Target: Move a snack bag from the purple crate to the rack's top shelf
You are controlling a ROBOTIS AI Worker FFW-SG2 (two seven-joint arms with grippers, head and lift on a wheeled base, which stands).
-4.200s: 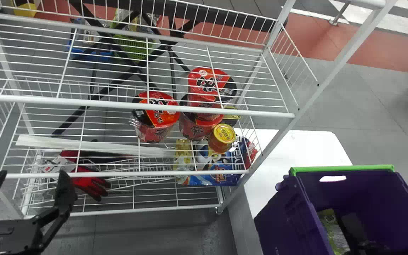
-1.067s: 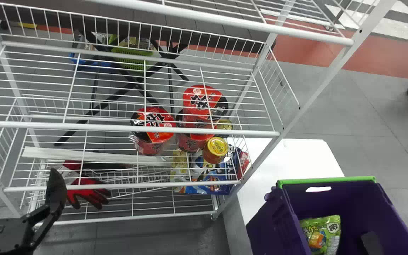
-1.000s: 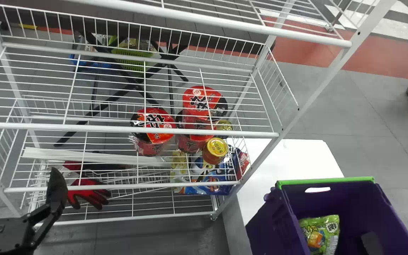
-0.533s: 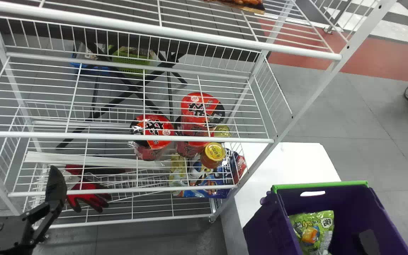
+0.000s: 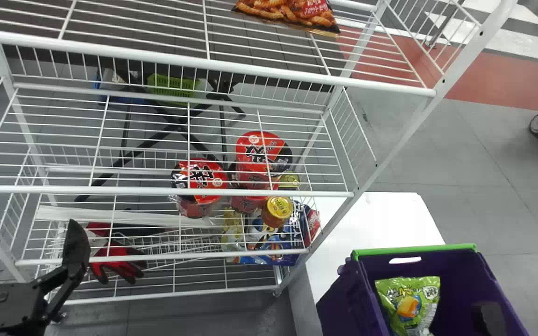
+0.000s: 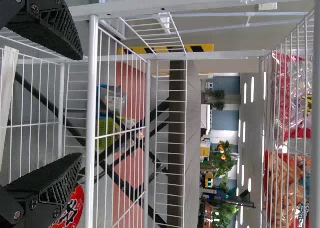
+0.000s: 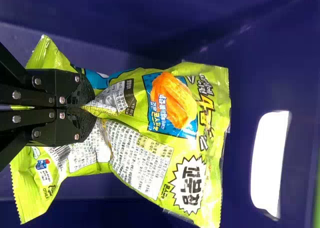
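The green snack bag (image 5: 409,303) is inside the purple crate (image 5: 336,305) at the lower right of the head view. In the right wrist view, my right gripper (image 7: 93,107) is shut on the middle of the green snack bag (image 7: 187,107), pinching its film into a fold. Crate walls surround the bag there. My left gripper (image 5: 28,238) stands open before the rack's left side; the left wrist view has the left gripper (image 6: 77,106) with its fingers wide apart. Across the head view's top runs the highest shelf in sight (image 5: 203,63).
Another snack bag (image 5: 292,14) lies on that upper shelf. Red noodle packs (image 5: 199,179) and a yellow-lidded jar (image 5: 278,210) are lower down. Red gloves (image 5: 117,263) hang low left. A rack post (image 5: 402,133) rises between shelves and crate, beside a white table (image 5: 381,224).
The head view has risen, bringing the upper shelf and its snack bag into sight. Against the crate, the green bag has come up and shows more fully. My left gripper has risen.
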